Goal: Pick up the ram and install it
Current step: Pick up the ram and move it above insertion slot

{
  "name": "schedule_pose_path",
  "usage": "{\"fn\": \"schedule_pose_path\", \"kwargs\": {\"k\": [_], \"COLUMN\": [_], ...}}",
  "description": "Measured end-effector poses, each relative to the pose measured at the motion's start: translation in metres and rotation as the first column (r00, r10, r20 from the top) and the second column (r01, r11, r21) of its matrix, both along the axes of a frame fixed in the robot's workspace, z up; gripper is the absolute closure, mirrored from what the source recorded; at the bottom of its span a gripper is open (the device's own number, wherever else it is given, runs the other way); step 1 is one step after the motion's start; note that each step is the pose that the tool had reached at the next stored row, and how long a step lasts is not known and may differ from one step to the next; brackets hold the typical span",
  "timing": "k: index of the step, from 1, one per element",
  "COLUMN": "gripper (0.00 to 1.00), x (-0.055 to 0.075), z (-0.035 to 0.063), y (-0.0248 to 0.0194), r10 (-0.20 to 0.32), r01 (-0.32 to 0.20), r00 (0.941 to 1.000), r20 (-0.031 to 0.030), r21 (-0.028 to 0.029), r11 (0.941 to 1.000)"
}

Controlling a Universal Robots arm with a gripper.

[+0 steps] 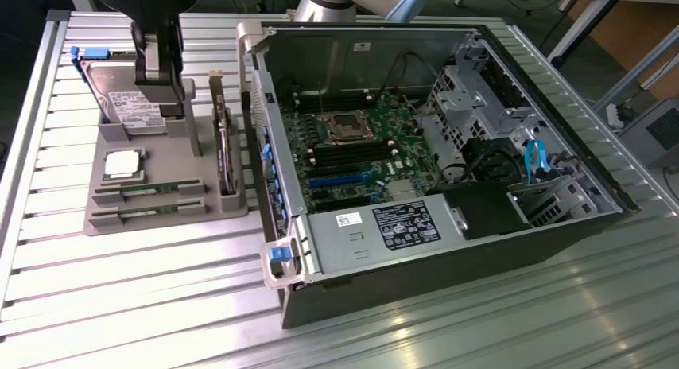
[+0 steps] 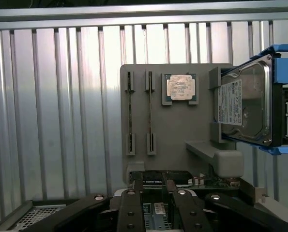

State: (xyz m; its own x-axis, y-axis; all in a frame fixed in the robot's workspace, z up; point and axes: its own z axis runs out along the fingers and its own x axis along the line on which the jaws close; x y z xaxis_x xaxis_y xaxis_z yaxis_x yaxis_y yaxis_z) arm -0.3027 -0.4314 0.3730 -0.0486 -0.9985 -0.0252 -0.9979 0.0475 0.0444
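Tabletop (image 1: 149,297) of ribbed silver metal

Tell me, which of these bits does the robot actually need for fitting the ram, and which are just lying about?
For the job: open gripper, ram stick and its twin in the gray holder, motherboard in the open computer case.

Lying about: hard drive, processor chip, expansion card.

The ram (image 1: 148,191) in the tray (image 1: 175,168), at the exterior view's left of the computer case (image 1: 446,273)
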Motion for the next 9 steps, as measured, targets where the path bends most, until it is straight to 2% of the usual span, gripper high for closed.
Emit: {"fn": "schedule_pose_path", "kwargs": {"k": [9], "gripper": [0.70], "x": [0.0000], "z": [-0.0018], "y": [0.0000], "r10": [0.000], "r01": [0.000], "r00": [1.0000], "r20": [0.0001], "r21": [0.0000], "r11": [1.0000]}}
